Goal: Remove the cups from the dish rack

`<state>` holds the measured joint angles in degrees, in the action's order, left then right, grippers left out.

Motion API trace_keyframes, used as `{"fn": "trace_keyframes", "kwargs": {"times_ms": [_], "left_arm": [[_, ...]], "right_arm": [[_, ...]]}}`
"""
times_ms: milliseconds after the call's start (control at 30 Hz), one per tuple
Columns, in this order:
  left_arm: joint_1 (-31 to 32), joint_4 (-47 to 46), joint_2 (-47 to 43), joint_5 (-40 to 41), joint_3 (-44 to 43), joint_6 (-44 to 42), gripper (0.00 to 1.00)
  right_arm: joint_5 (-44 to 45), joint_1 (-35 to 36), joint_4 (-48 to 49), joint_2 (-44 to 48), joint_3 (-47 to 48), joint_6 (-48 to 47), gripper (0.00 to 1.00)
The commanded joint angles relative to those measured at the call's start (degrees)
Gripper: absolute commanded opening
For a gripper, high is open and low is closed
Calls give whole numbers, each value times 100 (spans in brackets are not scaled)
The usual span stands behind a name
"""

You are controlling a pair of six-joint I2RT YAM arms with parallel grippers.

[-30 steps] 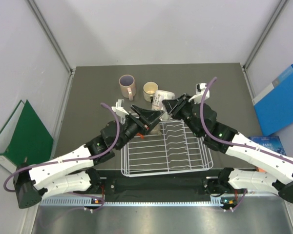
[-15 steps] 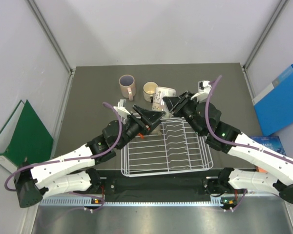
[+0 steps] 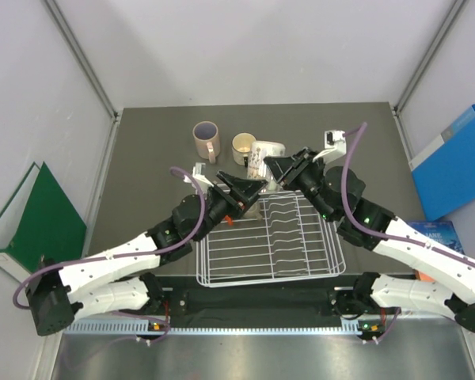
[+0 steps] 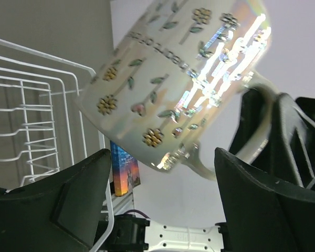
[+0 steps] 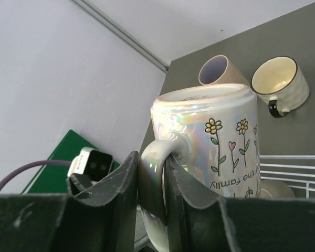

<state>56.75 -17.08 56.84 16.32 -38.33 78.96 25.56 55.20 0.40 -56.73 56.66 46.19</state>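
The right arm reached from its base at the near right edge diagonally inward, its forearm passing over the right side of the dish rack (image 3: 222,257) and its wrist pitched toward the far left. The right gripper (image 5: 151,181) was clenched on the handle of the cream mug (image 5: 212,142), one finger on each side of the loop (the wrist camera showed the handle pinched tight between them). The mug, pearly and printed with small flowers and a line of writing, was held up off the table (image 3: 142,158) just past the rack's far rim, with its body tilted.

The left arm mirrored this from the near left, its elbow low and its forearm angled up toward the centre, with its wrist over the rack's far left corner. The left gripper (image 3: 252,188) was released, jaws spread wide. Its wrist camera looked up at the mug between the two fingers, and neither finger touched it. The two grippers' tips were near each other, with the mug at their meeting point.

Further back on the table stood the pinkish-beige mug (image 3: 206,138), upright with its purple inside showing, and just beside it to the right a pale cup (image 3: 243,146) with a dark handle. Both were well clear of the rack.
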Motion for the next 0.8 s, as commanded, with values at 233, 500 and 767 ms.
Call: {"fn": "trace_keyframes", "kwargs": {"times_ms": [233,500,767], "left_arm": [[-445,-1709,503,-532,27,-30,80],[-472,-2246,776,-937,-114,102,79],[-656,-2721,837,-1051,-237,5,71]], "right_arm": [[-499,-44,769,733,-68,179,0],[-622,-53,505,839,-86,39,0],[-842,-53,250,1120,-516,91,0]]}}
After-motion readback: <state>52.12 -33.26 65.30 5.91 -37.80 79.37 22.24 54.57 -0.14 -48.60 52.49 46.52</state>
